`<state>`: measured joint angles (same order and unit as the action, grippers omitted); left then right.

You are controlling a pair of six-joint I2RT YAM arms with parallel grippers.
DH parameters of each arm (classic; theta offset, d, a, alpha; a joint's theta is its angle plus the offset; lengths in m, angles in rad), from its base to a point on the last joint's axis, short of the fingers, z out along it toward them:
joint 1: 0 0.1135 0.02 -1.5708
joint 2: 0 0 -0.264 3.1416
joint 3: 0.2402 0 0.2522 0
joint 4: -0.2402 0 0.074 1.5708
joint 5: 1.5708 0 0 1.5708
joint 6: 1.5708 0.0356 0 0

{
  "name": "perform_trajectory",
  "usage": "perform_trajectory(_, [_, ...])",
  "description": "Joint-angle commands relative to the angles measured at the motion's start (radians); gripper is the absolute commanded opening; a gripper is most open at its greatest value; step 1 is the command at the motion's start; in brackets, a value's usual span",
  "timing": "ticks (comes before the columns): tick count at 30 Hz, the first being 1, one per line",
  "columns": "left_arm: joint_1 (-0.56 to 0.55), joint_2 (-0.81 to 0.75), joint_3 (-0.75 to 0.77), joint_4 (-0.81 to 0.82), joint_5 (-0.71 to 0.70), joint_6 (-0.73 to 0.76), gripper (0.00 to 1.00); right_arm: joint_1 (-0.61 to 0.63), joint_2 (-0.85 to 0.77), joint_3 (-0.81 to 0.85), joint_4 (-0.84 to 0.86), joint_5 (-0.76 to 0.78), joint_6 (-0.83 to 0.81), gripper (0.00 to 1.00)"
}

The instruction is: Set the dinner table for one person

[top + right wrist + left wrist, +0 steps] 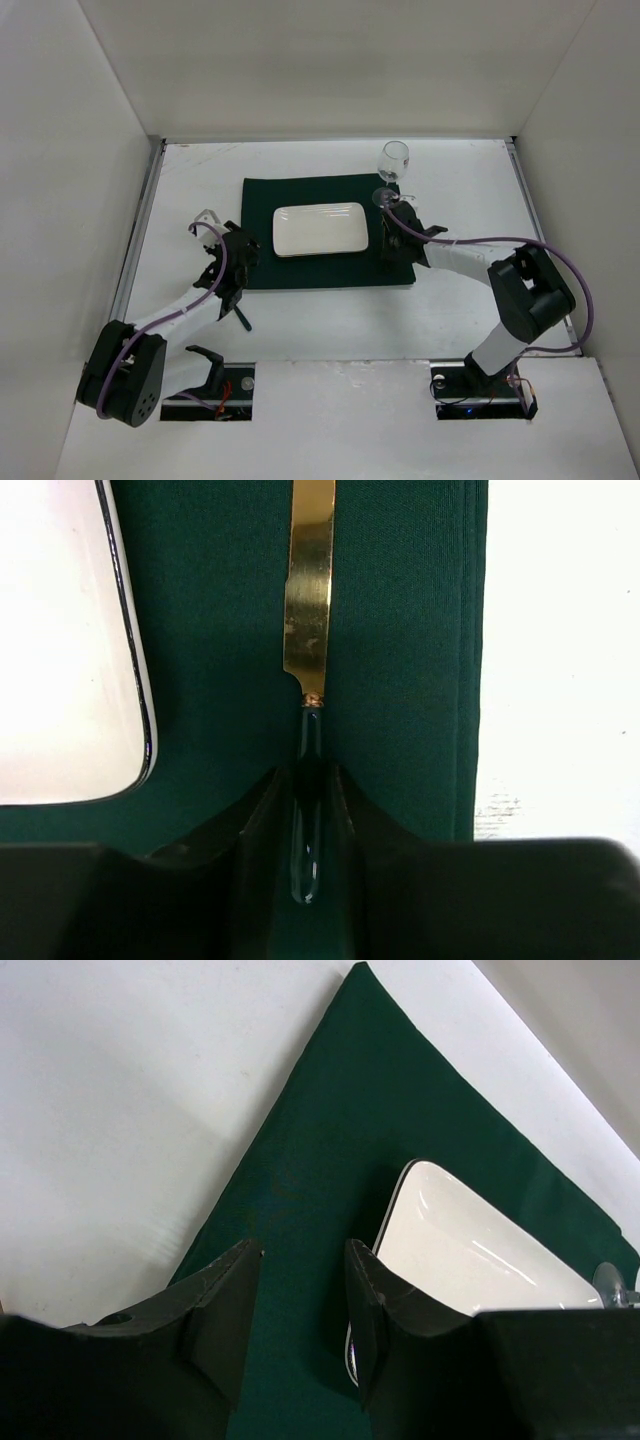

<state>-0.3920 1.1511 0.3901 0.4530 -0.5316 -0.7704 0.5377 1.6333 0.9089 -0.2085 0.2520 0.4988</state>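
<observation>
- White dinner table [330, 320] between pale walls, spreading beneath both arms.
- Dark green mat [260, 200] at its middle, bearing a white rectangular plate [320, 228]; wine glass [396, 158] at the far right corner.
- Left gripper [305, 1260] over the mat's left part, jaws apart, empty.
- Right gripper [308, 780] astride the dark green handle of a gold-bladed knife [310, 580] lying right of the plate; gripping or not, cannot tell.

Mat: you have the dark green rectangular cloth mat [320, 195] lying flat on the large matte white dinner table [470, 200], about mid-table.
Plate: your white rectangular plate [321, 229] sits on the mat, near its centre.
Knife: the gold-bladed knife with a dark green handle [309, 600] lies on the mat, between the plate and the mat's right edge.
Glass: your clear wine glass [396, 158] stands upright at the mat's far right corner.
</observation>
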Motion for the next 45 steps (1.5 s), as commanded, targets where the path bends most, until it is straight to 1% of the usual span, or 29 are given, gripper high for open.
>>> perform_trajectory(1, [-0.008, -0.005, 0.032, 0.038, -0.018, 0.008, 0.37, 0.003, -0.027, 0.015, 0.011, 0.032, 0.009, 0.35])
perform_trajectory(4, [-0.011, -0.001, 0.049, 0.02, -0.025, 0.013, 0.37, 0.023, -0.108, -0.002, 0.014, 0.081, 0.014, 0.45])
perform_trajectory(7, [-0.031, 0.015, 0.09, -0.049, -0.048, 0.013, 0.36, 0.092, -0.19, -0.022, 0.021, 0.196, 0.006, 0.52])
perform_trajectory(8, [-0.035, 0.016, 0.107, -0.086, -0.059, 0.013, 0.35, 0.115, -0.205, -0.028, 0.024, 0.235, 0.0, 0.53])
perform_trajectory(10, [-0.05, 0.009, 0.15, -0.213, -0.091, 0.005, 0.35, 0.142, -0.227, -0.041, 0.034, 0.283, -0.009, 0.55])
perform_trajectory(12, [-0.055, -0.017, 0.167, -0.325, -0.119, -0.01, 0.35, 0.161, -0.248, -0.059, 0.063, 0.297, -0.011, 0.55])
perform_trajectory(14, [-0.051, -0.063, 0.164, -0.431, -0.126, -0.041, 0.35, 0.19, -0.289, -0.103, 0.147, 0.294, -0.017, 0.54])
perform_trajectory(15, [-0.043, -0.098, 0.162, -0.506, -0.13, -0.065, 0.34, 0.202, -0.303, -0.12, 0.185, 0.291, -0.023, 0.52])
perform_trajectory(16, [-0.037, -0.134, 0.168, -0.596, -0.133, -0.091, 0.34, 0.221, -0.32, -0.143, 0.233, 0.283, -0.034, 0.45])
perform_trajectory(18, [-0.028, -0.192, 0.182, -0.753, -0.137, -0.127, 0.34, 0.262, -0.354, -0.175, 0.311, 0.256, -0.037, 0.27])
perform_trajectory(20, [-0.025, -0.238, 0.188, -0.903, -0.121, -0.171, 0.28, 0.291, -0.378, -0.198, 0.362, 0.234, -0.026, 0.13])
perform_trajectory(21, [-0.023, -0.246, 0.199, -0.962, -0.096, -0.197, 0.26, 0.301, -0.383, -0.205, 0.38, 0.227, -0.023, 0.12])
perform_trajectory(23, [-0.009, -0.241, 0.231, -1.116, 0.005, -0.28, 0.23, 0.31, -0.382, -0.223, 0.423, 0.213, -0.011, 0.12])
perform_trajectory(25, [-0.012, -0.243, 0.233, -1.194, 0.067, -0.328, 0.22, 0.31, -0.369, -0.235, 0.446, 0.195, 0.003, 0.13])
perform_trajectory(27, [-0.04, -0.258, 0.213, -1.231, 0.081, -0.375, 0.22, 0.311, -0.359, -0.246, 0.454, 0.176, 0.024, 0.2])
perform_trajectory(29, [-0.072, -0.264, 0.185, -1.26, 0.07, -0.427, 0.23, 0.311, -0.354, -0.26, 0.468, 0.164, 0.033, 0.24])
perform_trajectory(32, [-0.121, -0.232, 0.155, -1.274, 0.061, -0.467, 0.28, 0.31, -0.357, -0.283, 0.5, 0.139, 0.04, 0.35])
perform_trajectory(33, [-0.139, -0.217, 0.144, -1.268, 0.059, -0.481, 0.29, 0.31, -0.36, -0.288, 0.506, 0.132, 0.043, 0.36])
perform_trajectory(39, [-0.181, -0.143, 0.128, -1.252, 0.042, -0.503, 0.29, 0.311, -0.351, -0.285, 0.498, 0.113, 0.044, 0.38])
perform_trajectory(45, [-0.19, -0.077, 0.112, -1.186, 0.051, -0.491, 0.29, 0.319, -0.351, -0.28, 0.501, 0.107, 0.032, 0.39])
